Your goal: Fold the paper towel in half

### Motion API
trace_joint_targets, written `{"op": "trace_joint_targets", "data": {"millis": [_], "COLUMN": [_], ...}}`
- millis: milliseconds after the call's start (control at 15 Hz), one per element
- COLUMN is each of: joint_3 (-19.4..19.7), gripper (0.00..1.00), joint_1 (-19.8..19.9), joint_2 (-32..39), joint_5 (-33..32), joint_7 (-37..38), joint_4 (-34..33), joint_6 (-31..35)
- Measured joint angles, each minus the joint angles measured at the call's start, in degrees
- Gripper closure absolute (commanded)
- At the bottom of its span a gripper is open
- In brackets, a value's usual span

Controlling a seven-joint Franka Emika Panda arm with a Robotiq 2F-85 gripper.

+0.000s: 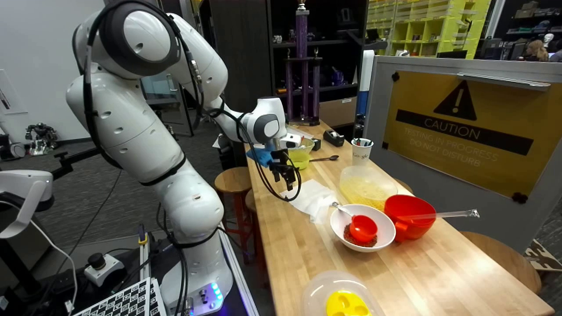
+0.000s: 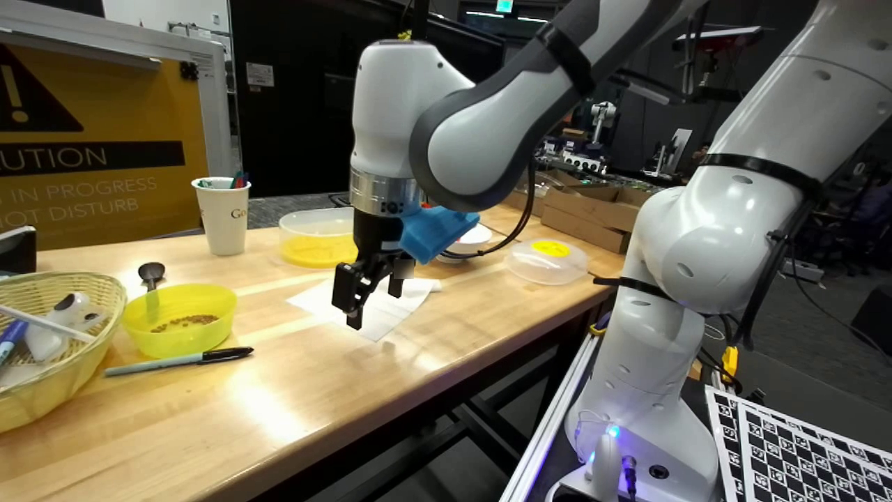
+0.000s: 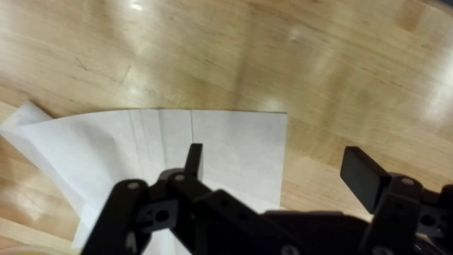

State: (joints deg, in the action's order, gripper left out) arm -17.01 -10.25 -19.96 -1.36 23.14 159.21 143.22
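While the towel (image 3: 141,152) is overhung at its edge by the spread gripper (image 3: 277,166), the approach is presumably in hand, with lowering and pinching needed

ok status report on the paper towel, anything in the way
Fingers open, empty. Paper towel on wooden table, rumpled at one end. White bowl near that end, might crowd the fold.

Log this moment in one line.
hand: open, above edge of paper towel | paper towel: creased, on table | grasp: none
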Motion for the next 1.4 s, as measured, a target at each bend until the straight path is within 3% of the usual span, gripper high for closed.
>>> {"op": "trace_joint_targets", "data": {"millis": [267, 1400], "joint_3": [0.0, -1.7], "gripper": [0.00, 0.00], "joint_1": [2.0, 1.1], "joint_2": [2.1, 4.9], "joint_5": [-2.8, -2.7], "joint_7": [0.5, 3.7], "joint_4": [0.0, -0.1], "joint_6": [1.6, 1.6]}}
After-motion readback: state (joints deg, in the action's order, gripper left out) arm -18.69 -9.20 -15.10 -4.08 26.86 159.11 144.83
